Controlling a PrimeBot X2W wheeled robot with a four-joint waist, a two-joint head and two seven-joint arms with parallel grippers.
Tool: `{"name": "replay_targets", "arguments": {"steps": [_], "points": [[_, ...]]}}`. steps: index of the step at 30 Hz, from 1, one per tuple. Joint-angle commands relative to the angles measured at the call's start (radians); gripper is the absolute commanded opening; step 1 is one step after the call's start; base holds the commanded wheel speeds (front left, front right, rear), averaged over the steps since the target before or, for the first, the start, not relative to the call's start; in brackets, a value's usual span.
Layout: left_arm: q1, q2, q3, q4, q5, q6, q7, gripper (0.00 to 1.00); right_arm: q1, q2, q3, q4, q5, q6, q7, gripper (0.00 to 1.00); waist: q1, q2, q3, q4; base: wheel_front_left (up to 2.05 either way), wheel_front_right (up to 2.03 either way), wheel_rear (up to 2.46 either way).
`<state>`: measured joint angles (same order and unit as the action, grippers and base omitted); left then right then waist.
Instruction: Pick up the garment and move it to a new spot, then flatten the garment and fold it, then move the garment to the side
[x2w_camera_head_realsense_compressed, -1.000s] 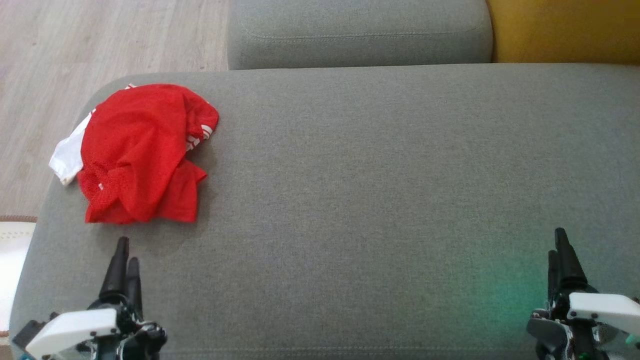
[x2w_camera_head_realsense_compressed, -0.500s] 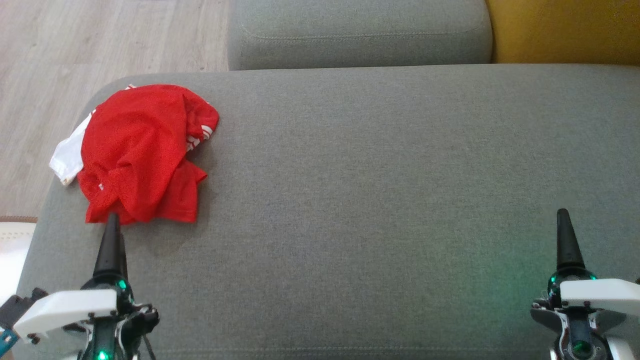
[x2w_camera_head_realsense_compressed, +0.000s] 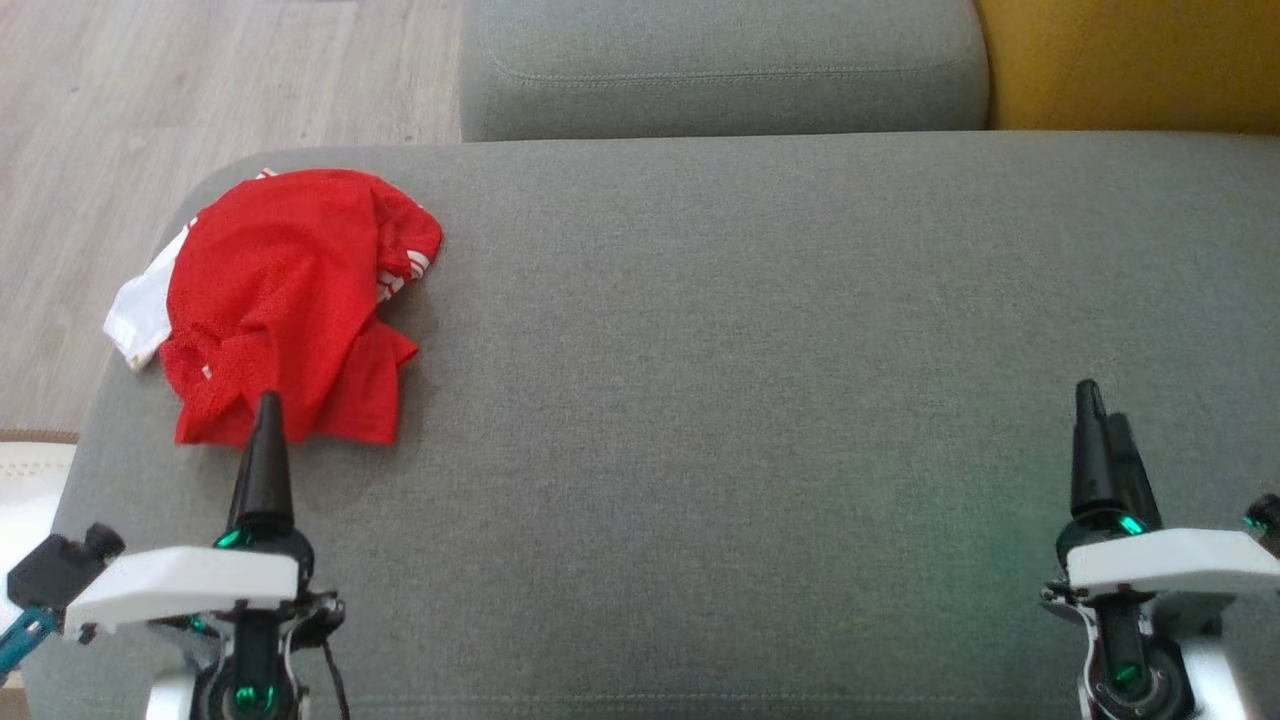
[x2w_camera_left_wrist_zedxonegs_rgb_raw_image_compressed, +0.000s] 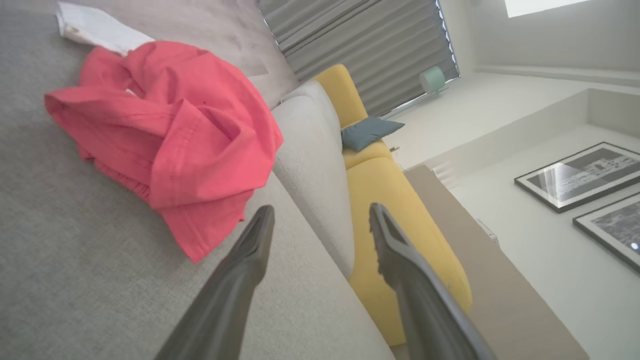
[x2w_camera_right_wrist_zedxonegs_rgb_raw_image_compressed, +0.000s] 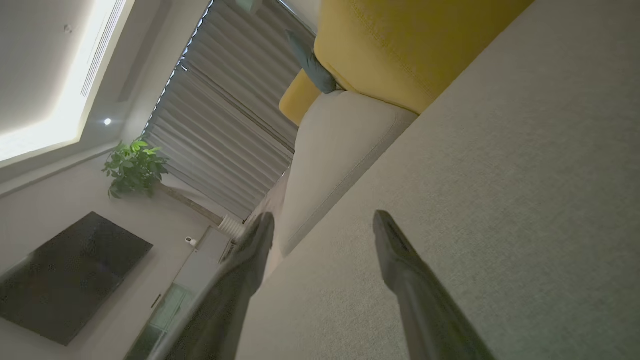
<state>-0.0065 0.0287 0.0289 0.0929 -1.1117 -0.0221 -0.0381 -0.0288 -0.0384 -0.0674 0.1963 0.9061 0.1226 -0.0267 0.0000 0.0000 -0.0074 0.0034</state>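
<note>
The garment (x2w_camera_head_realsense_compressed: 285, 300) is a crumpled red jersey with a white part, lying at the far left of the grey sofa seat (x2w_camera_head_realsense_compressed: 750, 350). My left gripper (x2w_camera_head_realsense_compressed: 268, 402) is just in front of its near edge, with the fingertip overlapping the red cloth in the head view. In the left wrist view the garment (x2w_camera_left_wrist_zedxonegs_rgb_raw_image_compressed: 170, 125) lies ahead and to the left of my left gripper (x2w_camera_left_wrist_zedxonegs_rgb_raw_image_compressed: 320, 212), which is open and holds nothing. Over bare cushion at the near right, my right gripper (x2w_camera_head_realsense_compressed: 1095, 395) is also open and holds nothing, as the right wrist view (x2w_camera_right_wrist_zedxonegs_rgb_raw_image_compressed: 324, 220) shows.
A grey back cushion (x2w_camera_head_realsense_compressed: 720, 70) lies behind the seat, with a yellow cushion (x2w_camera_head_realsense_compressed: 1130, 60) at the far right. Wooden floor (x2w_camera_head_realsense_compressed: 200, 80) lies beyond the seat's left edge, and a pale rug (x2w_camera_head_realsense_compressed: 30, 475) is at the lower left.
Both grippers have moved forward over the seat. The left fingertip now reaches the garment's near edge in the head view. The garment has not moved.
</note>
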Motion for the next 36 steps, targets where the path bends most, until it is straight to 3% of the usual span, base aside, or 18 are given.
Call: {"name": "replay_targets", "arguments": {"steps": [1, 20, 30, 36], "points": [[-0.057, 0.013, 0.005, -0.054, 0.043, 0.006, -0.010, 1.00, -0.050, -0.007, 0.016, -0.047, -0.041, 0.003, -0.016, 1.00, 0.0000, 0.0000, 0.001, -0.001, 0.00, 0.00, 0.00], [-0.064, 0.022, -0.121, -0.127, 0.427, 0.042, -0.065, 1.00, -0.043, -0.008, 0.039, -0.137, -0.364, 0.005, -0.075, 1.00, 0.0000, 0.0000, 0.003, 0.001, 0.00, 0.00, 0.00], [-0.070, 0.066, -0.217, -0.144, 0.592, 0.104, -0.095, 1.00, -0.022, -0.009, 0.082, -0.153, -0.520, 0.005, -0.105, 1.00, 0.0000, 0.0000, 0.002, 0.000, 0.00, 0.00, 0.00], [-0.079, 0.101, -0.283, -0.145, 0.684, 0.173, -0.112, 1.00, -0.016, -0.009, 0.078, -0.163, -0.616, 0.006, -0.123, 1.00, 0.0000, 0.0000, -0.001, 0.001, 0.00, 0.00, 0.00]]}}
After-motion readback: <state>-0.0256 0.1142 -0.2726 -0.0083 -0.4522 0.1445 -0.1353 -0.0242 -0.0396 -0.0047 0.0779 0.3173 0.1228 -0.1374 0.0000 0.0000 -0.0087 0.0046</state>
